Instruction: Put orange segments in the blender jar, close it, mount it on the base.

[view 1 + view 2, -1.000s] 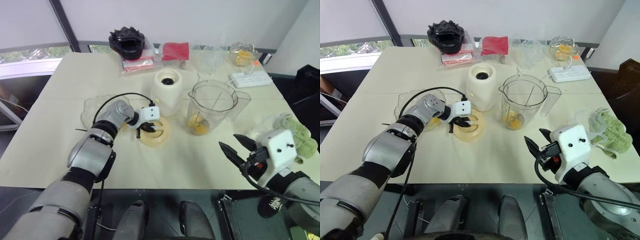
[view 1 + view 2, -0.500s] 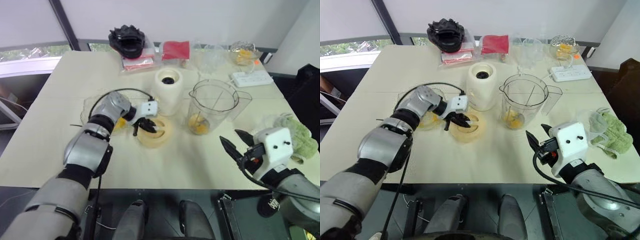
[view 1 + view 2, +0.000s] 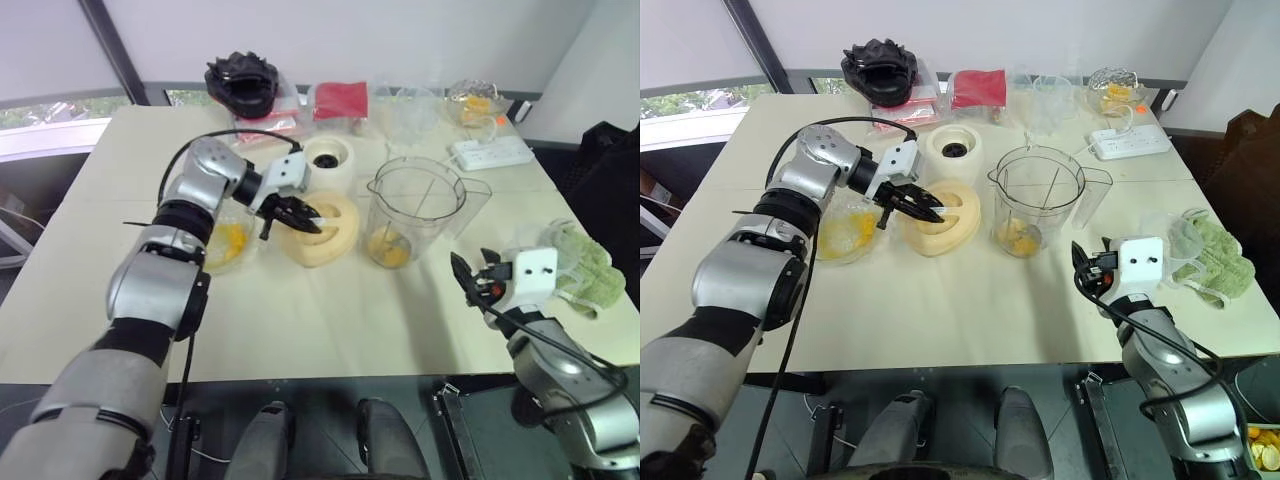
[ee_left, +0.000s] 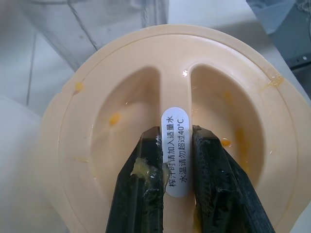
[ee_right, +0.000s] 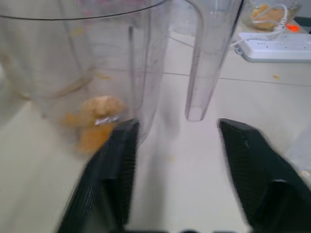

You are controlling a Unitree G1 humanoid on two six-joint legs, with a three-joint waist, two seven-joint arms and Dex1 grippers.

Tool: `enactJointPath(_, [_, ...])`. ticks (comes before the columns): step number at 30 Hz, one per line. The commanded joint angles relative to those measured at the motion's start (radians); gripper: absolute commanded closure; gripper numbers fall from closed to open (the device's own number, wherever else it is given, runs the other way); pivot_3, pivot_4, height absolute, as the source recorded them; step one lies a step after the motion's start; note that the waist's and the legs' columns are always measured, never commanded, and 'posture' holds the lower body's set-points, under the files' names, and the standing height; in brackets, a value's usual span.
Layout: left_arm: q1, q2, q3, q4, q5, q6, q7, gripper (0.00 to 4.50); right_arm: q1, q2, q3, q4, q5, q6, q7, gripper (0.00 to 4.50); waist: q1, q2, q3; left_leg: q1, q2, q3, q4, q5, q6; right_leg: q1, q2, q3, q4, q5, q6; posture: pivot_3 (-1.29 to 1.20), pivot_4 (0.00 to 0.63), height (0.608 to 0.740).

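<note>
Head views: the left gripper [image 3: 300, 212] carries the pale-yellow lid [image 3: 325, 232] tilted on edge, clear of the counter [image 3: 330, 320], in front of the base [image 3: 329, 160] and to the left of the blender jar [image 3: 413, 212]. The left wrist view adds what the head views cannot resolve: the jaws are pinched on the lid's central ridge, one black finger [image 4: 141, 194] on each side of a white sticker [image 4: 174, 150] with printed characters, and juice flecks on the lid face.

The right wrist view shows the right gripper [image 5: 177, 170] with jaws spread wide, the jar's handle [image 5: 209, 58] standing ahead between them and untouched. Orange segments [image 5: 95, 121] lie at the jar bottom. In the head views this gripper [image 3: 1087, 272] sits low, just to the right of the jar.

Change from a second ago: the lid lay flat on the counter under the left gripper; it is now lifted and tipped. The right gripper has moved forward toward the jar, and its jaws are wider.

A crinkled clear bowl [image 3: 228, 245] holding more orange pieces is partly covered by the left arm. A power strip [image 3: 490, 152] and a green cloth [image 3: 580, 265] lie to the right.

Hard to tell: the base's lower body is hidden behind the lid.
</note>
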Motion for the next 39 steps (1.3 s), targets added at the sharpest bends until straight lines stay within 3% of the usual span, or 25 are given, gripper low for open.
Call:
enactJointPath(1, [0.015,0.032,0.032,-0.058,-0.040,0.020,0.015,4.25,-0.061,0.023,-0.004,0.047,-0.076,-0.030,0.023,0.05,-0.002,0.000,0.000,0.000,0.000,0.000,0.000,0.000,0.000,0.000,0.000,0.000,0.000,0.000,0.000,0.00,0.150,0.740])
enactJointPath(25, [0.150,0.098,0.043,-0.371,-0.155,0.214,0.051,4.25,-0.515,0.141,-0.064,0.691,-0.270,-0.235,0.121,0.05,-0.007,0.001,0.000,-0.001,0.000,0.001,-0.001,0.001,-0.002,-0.009,0.000,0.002,0.011,0.000,-0.001,0.00,0.150,0.740])
enactJointPath(32, [0.144,0.122,0.045,-0.397,-0.182,0.253,0.047,4.25,-0.544,0.165,-0.071,0.751,-0.287,-0.280,0.128,0.05,-0.023,0.001,0.000,-0.001,0.000,0.000,-0.002,0.001,-0.002,-0.009,0.000,0.002,0.011,0.000,-0.001,0.00,0.150,0.740])
enactJointPath(39, [0.040,0.148,0.067,-0.358,-0.233,0.353,0.011,4.25,-0.504,0.191,-0.070,0.705,-0.291,-0.281,0.133,0.05,-0.029,0.001,0.000,-0.002,0.000,0.000,-0.002,0.001,-0.003,-0.010,0.000,0.002,0.011,0.000,-0.001,0.00,0.150,0.740])
